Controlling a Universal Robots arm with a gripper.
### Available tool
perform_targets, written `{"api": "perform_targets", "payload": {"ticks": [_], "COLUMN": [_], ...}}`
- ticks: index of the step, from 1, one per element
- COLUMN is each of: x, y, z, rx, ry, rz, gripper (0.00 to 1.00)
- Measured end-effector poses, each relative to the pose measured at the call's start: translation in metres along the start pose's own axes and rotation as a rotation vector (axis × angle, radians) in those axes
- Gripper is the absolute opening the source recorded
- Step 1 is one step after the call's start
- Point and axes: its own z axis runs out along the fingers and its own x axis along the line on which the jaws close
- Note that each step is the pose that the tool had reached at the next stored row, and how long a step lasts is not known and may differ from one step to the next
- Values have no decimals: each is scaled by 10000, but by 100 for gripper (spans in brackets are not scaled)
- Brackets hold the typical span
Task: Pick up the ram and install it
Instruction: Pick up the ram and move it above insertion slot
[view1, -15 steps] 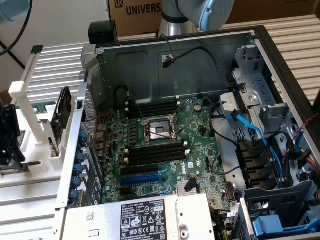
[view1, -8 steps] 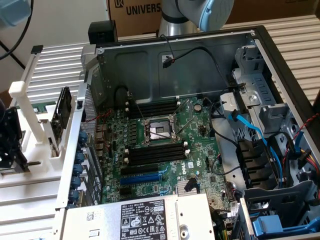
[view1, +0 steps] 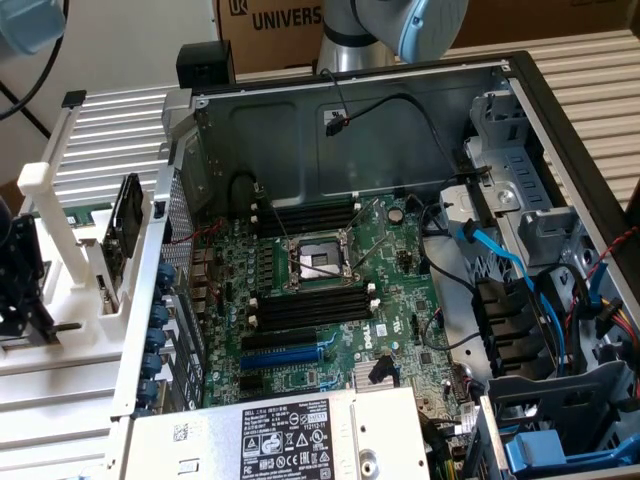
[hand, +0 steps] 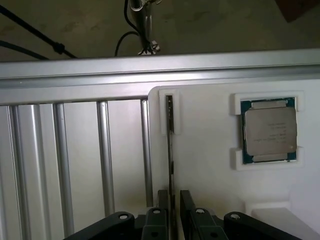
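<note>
The ram (hand: 170, 145) stands on edge in a narrow slot of a white holder (hand: 210, 165) and looks like a thin dark line. My gripper (hand: 173, 196) is open, and its two black fingers (hand: 162, 210) line up on either side of the ram's near end. How far they stand above it I cannot tell. In the exterior view the ram (view1: 128, 225) is the thin dark strip by the gripper's fingertips, left of the open computer case. The gripper (view1: 22, 290) is at the far left edge. The long black slots (view1: 305, 305) lie on the motherboard beside the processor socket (view1: 315, 262).
A processor chip (hand: 270, 131) rests in a white frame on the same holder. The case wall (view1: 165, 270) stands between holder and motherboard. More black slots (view1: 305, 215), a blue slot (view1: 290, 355), a power supply (view1: 290, 435), loose cables (view1: 490, 250) and a drive cage (view1: 560, 400) crowd the case.
</note>
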Motion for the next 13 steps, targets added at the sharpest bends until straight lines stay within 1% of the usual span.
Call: {"api": "perform_targets", "payload": {"ticks": [1,2,13], "x": [-1,-1,-1], "y": [-2,-6,-16], "z": [1,1,2], "rx": [-35,-42,-43], "ry": [1,3,2], "rz": [-1,-1,-1], "gripper": [24,24,24]}}
